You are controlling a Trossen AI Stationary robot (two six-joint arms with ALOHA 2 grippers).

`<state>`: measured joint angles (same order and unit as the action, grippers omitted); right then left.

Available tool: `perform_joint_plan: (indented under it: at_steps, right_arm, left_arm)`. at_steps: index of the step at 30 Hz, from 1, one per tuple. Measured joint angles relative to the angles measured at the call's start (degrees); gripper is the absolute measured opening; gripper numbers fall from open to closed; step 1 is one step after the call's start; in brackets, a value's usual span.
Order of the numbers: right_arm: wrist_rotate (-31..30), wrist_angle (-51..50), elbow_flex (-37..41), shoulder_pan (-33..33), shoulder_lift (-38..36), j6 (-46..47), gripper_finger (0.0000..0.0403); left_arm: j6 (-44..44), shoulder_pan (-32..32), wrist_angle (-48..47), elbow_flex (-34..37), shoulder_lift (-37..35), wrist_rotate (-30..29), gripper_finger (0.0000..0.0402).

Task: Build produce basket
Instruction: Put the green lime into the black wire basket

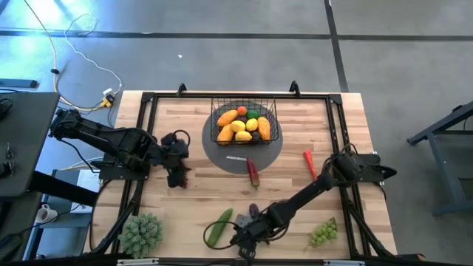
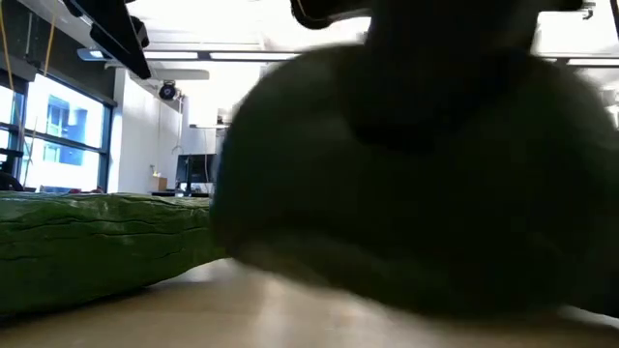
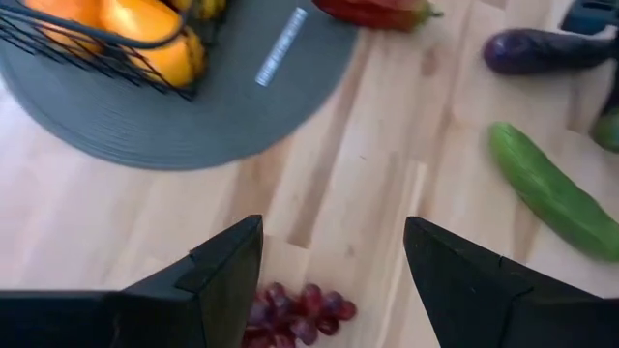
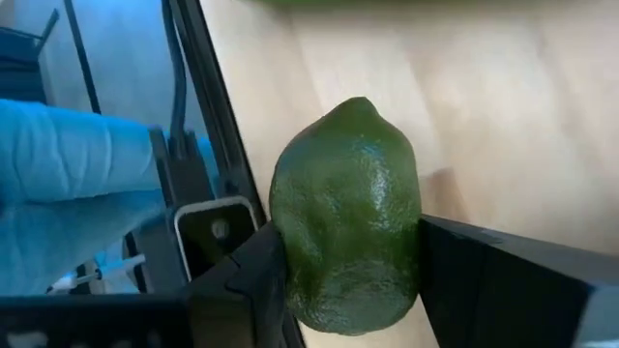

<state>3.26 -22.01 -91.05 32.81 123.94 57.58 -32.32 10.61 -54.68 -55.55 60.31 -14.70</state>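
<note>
Lime (image 4: pixel 346 217) pinched between the right gripper's (image 4: pixel 348 280) fingers at the table's (image 1: pixel 192 214) front edge.
The left gripper (image 3: pixel 334 280) hangs wide apart over purple grapes (image 3: pixel 295 314) near the left edge; the basket (image 1: pixel 244 123) sits mid-back.

We see a lab or office: a polished concrete floor (image 1: pixel 222 52), loose cables (image 1: pixel 81 74) beside the table (image 1: pixel 192 199), ceiling lights (image 2: pixel 242 56), tall windows (image 2: pixel 68 135).
</note>
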Motion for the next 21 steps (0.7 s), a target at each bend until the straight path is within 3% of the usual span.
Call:
perform_joint_plan:
  at_steps: [12,21]
  right_arm:
    - [-4.6,-7.0,0.0,-5.3,-8.0,-7.5,0.0155]
    - [-11.8,-13.2,0.0,-13.2,-15.7,-15.8,0.0155]
  left_arm:
    - [4.8,0.0,0.0,0.0,0.0,-11.0,0.0243]
    - [4.1,-0.1,0.1,0.0,0.0,-11.6,0.0243]
